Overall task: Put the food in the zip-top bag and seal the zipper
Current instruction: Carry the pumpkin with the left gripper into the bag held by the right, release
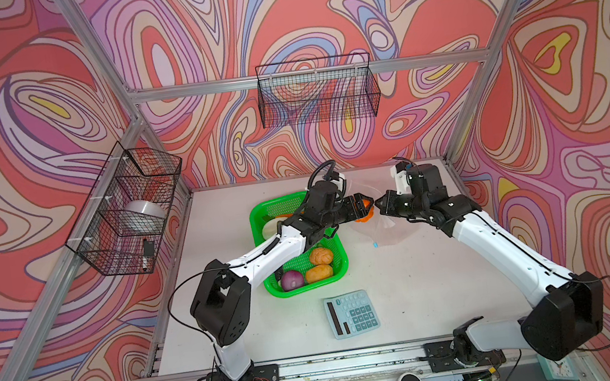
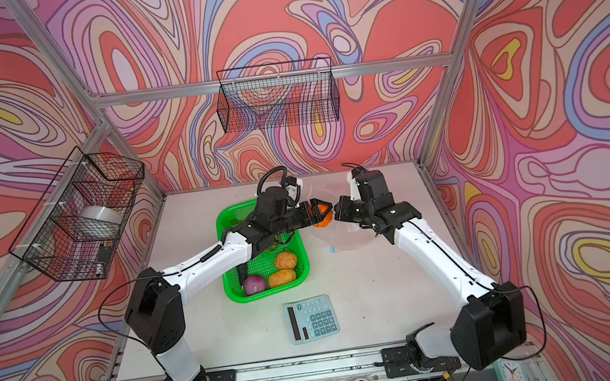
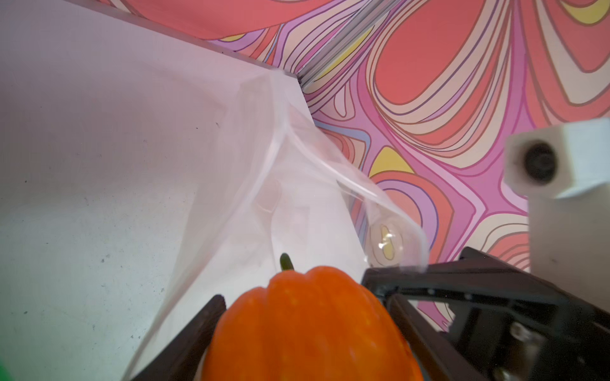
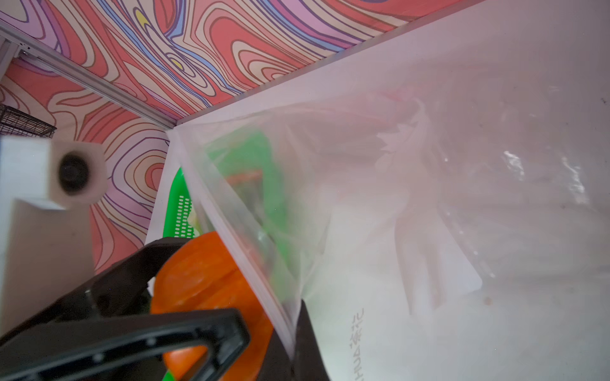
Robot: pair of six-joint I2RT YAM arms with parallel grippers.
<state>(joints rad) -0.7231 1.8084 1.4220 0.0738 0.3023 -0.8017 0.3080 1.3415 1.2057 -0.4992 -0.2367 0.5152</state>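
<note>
Nearest on the white table (image 1: 426,287) lies a calculator (image 1: 351,313), then a green basket (image 1: 307,289) with an onion (image 1: 291,279) and potatoes (image 1: 319,272). Beyond, the left gripper (image 1: 365,208) holds the pumpkin (image 3: 307,323) at the bag (image 1: 391,230) mouth, and the right gripper (image 1: 378,203) pinches its edge. Wire baskets (image 1: 317,91) hang on the swirled walls (image 1: 560,89).

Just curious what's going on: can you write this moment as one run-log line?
left hand: grips pumpkin at zip-top bag mouth | right hand: shut on bag edge | onion in green basket
</note>
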